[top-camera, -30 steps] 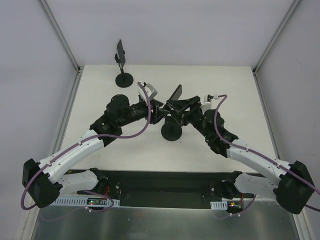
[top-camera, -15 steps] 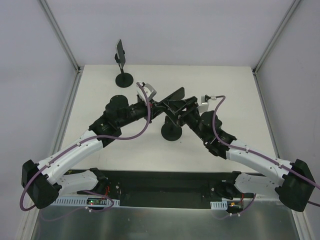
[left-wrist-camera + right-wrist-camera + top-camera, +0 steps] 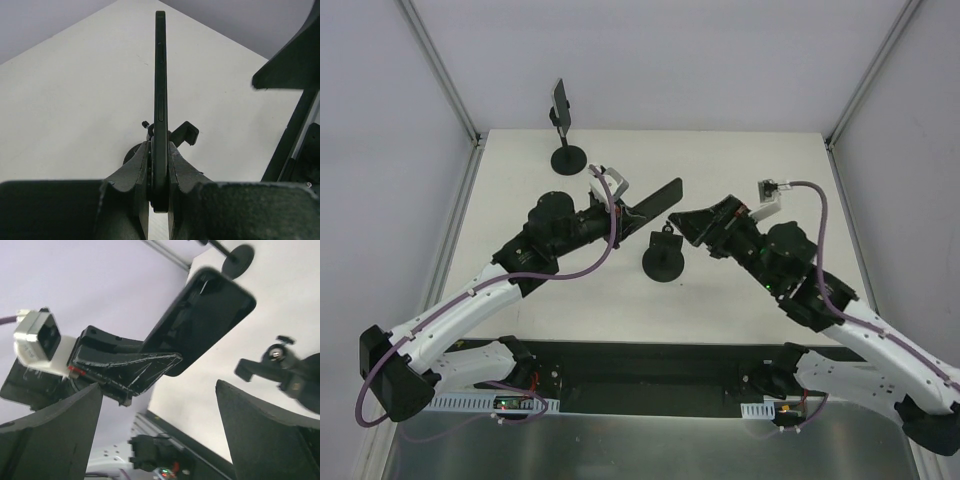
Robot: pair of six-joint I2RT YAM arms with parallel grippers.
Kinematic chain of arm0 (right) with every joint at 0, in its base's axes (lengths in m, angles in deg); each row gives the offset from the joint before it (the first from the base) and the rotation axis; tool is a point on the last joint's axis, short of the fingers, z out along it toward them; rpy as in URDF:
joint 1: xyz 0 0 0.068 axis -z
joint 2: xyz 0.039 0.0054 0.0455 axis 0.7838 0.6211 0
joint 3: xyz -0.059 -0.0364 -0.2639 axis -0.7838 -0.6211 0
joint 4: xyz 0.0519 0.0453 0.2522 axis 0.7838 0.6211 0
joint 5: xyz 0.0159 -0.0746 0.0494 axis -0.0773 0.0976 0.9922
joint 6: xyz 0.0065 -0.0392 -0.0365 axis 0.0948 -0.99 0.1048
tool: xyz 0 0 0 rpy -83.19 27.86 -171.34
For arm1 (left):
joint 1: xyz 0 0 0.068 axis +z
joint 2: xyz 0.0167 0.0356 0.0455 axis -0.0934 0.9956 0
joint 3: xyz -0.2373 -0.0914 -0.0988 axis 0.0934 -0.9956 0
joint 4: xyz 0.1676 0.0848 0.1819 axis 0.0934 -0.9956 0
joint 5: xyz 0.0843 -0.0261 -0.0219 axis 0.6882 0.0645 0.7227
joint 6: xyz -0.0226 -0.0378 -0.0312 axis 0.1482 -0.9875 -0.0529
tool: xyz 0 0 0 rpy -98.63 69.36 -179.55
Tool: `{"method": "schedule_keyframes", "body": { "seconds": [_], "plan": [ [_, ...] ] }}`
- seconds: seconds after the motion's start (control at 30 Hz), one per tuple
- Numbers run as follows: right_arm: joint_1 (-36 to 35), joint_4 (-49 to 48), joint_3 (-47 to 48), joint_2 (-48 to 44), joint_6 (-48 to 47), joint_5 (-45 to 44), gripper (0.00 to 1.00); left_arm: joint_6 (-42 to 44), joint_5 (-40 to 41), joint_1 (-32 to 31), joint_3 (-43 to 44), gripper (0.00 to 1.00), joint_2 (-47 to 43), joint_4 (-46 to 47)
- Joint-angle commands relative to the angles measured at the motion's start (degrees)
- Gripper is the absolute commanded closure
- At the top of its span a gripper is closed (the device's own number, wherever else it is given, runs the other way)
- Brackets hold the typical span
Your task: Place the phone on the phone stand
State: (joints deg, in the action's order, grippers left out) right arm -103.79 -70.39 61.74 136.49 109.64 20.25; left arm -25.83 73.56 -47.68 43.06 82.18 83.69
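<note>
Phone [image 3: 655,198] pinched edge-on by left jaws — right jaws spread wide, empty. Looks like mid-carry; calls next for lowering squarely onto phone stand [image 3: 663,262].

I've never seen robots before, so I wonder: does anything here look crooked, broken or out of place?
Nothing looks broken or spilled. The flat black phone hangs tilted in the air, pinched at one end by the left arm's fingers, near the nearer small black round-based stand, which holds nothing.
</note>
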Motion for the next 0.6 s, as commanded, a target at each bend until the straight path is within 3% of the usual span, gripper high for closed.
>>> {"method": "schedule_keyframes", "body": {
  "seconds": [0.0,0.27,0.47,0.57],
  "plan": [
    [0.85,23.53,7.7,-5.78,-22.93,-0.1,0.04,-2.31,-4.28,-0.04,4.18,1.0,-1.94,1.48],
    [0.77,42.81,14.38,-8.61,-45.35,5.51,0.04,-1.96,-9.75,-0.04,8.57,1.0,0.35,-3.35],
    [0.85,48.19,18.25,-7.21,-51.95,9.9,0.04,-2.49,-10.53,0.05,12.71,1.0,-0.61,-12.66],
    [0.77,48.45,19.48,-4.93,-54.95,11.94,0.04,0.58,-15.7,-0.04,11.31,1.0,-2.89,-12.93]
  ]
}}
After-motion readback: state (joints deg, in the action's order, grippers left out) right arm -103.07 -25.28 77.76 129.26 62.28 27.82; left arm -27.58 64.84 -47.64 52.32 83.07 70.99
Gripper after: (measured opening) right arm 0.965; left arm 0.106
